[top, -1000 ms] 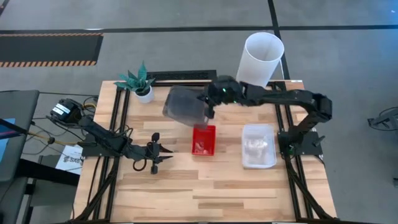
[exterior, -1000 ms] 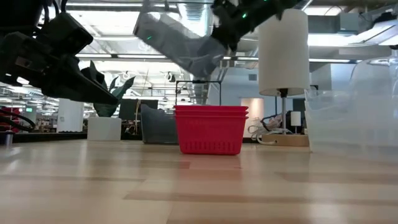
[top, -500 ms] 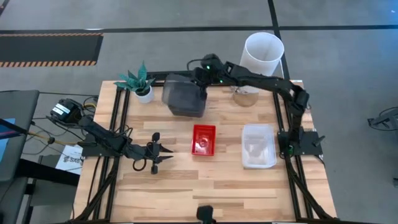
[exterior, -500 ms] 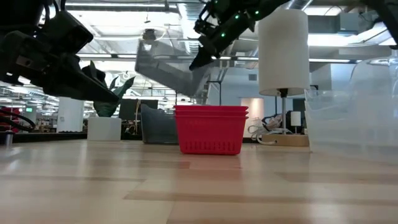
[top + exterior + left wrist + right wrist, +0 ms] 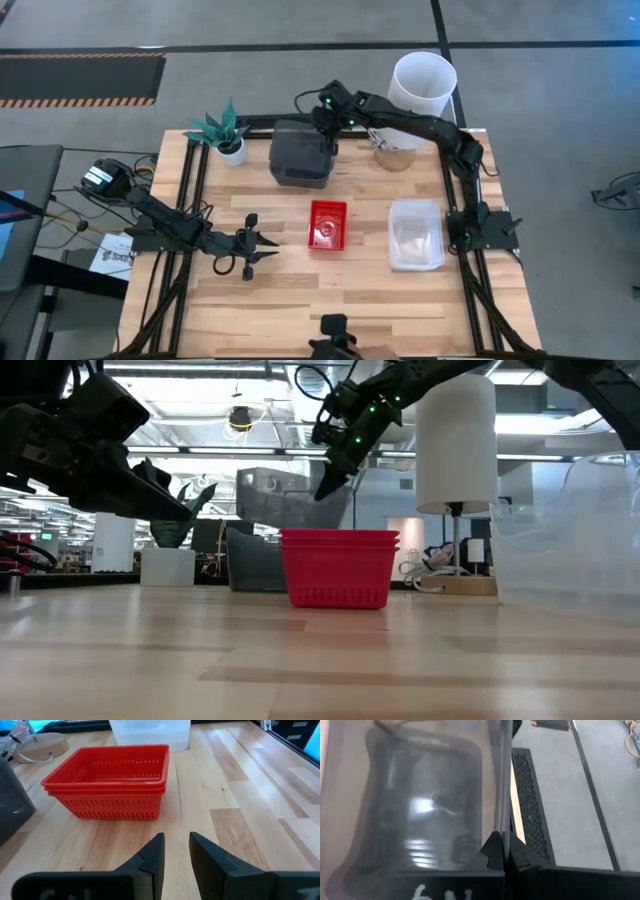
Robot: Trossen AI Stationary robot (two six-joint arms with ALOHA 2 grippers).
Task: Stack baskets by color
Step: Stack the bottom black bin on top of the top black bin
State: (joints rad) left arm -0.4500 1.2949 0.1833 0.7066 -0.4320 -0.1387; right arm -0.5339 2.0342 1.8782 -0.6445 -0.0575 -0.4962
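Observation:
My right gripper (image 5: 325, 133) is shut on a smoky dark grey basket (image 5: 299, 158) at the table's far middle. In the low view this basket (image 5: 275, 495) hangs right over another grey basket (image 5: 255, 565) that stands on the table. Two red baskets (image 5: 327, 223), one nested in the other (image 5: 107, 780), stand at the table's centre. A clear basket (image 5: 415, 233) sits to their right. My left gripper (image 5: 262, 247) rests low at the near left, pointing at the red baskets, open by a narrow gap (image 5: 176, 852) with nothing in it. My right gripper pinches the held grey basket's wall at its rim (image 5: 502, 822), one finger inside and one outside. It grips the far right corner of the basket (image 5: 322, 145), slanting down from the table's far right. The basket hangs nearly level, clear of the table.
A tall white cylinder (image 5: 420, 92) stands on a round base at the far right, close to my right arm. A small potted plant (image 5: 224, 132) stands at the far left. Bare wood lies along the near edge (image 5: 330, 300), except at the middle, where a person's hand and a black object reach in.
My right gripper has carried the grey basket toward the table's far edge and a little down, rolling its wrist. The basket, steeply tilted before, now hangs nearly level over the other grey basket.

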